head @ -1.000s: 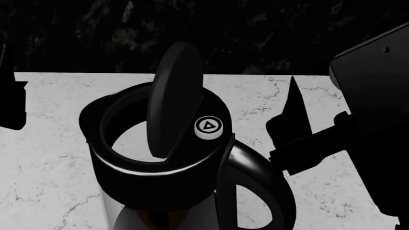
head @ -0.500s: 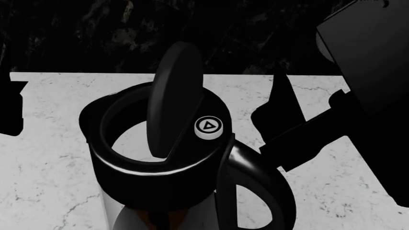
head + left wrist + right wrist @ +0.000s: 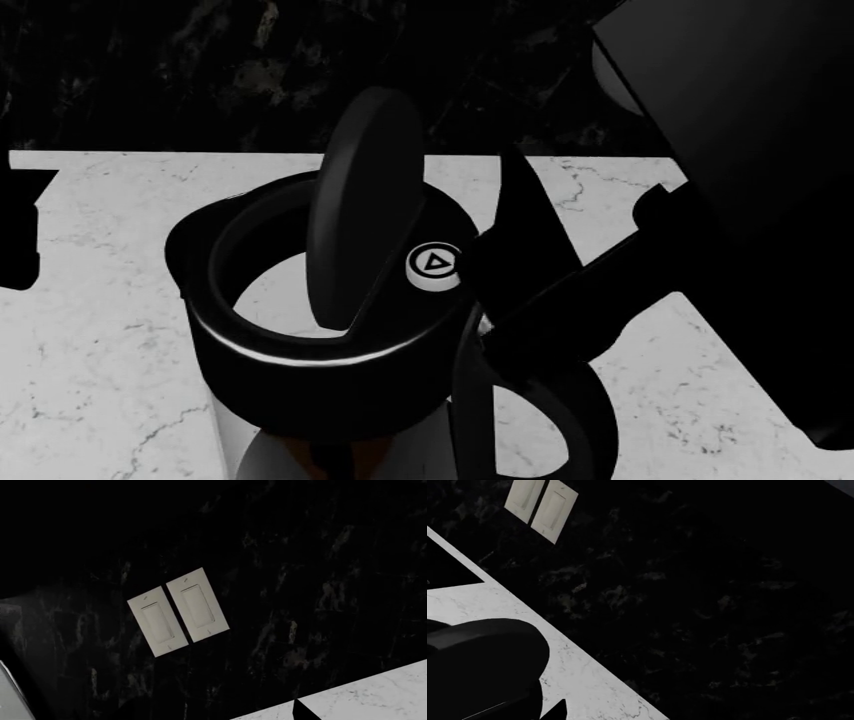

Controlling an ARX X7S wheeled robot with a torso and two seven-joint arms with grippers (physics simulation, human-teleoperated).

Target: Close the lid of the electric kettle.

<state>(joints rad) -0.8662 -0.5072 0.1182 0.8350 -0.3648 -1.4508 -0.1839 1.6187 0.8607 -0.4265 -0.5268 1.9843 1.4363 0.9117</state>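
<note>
The electric kettle (image 3: 287, 345) stands on the white marble counter, seen from above in the head view. Its black lid (image 3: 360, 215) stands upright on its hinge over the open mouth. The white triangle-marked button (image 3: 434, 263) sits on the collar above the loop handle (image 3: 541, 420). My right gripper (image 3: 523, 235) is just right of the button and lid, over the handle, holding nothing. One fingertip (image 3: 558, 711) shows well off-centre. My left gripper (image 3: 16, 235) is at the far left, away from the kettle. Only one fingertip (image 3: 300, 712) shows.
A dark marble wall (image 3: 200, 70) rises behind the counter (image 3: 94, 380). Two white switch plates (image 3: 179, 611) are on it. The right arm (image 3: 747, 200) fills the right side of the head view. A black rounded part of the kettle's top (image 3: 480, 655) shows in the right wrist view.
My right gripper and arm have moved left, from well right of the kettle to just beside the button and over the handle. The lid has not moved.
</note>
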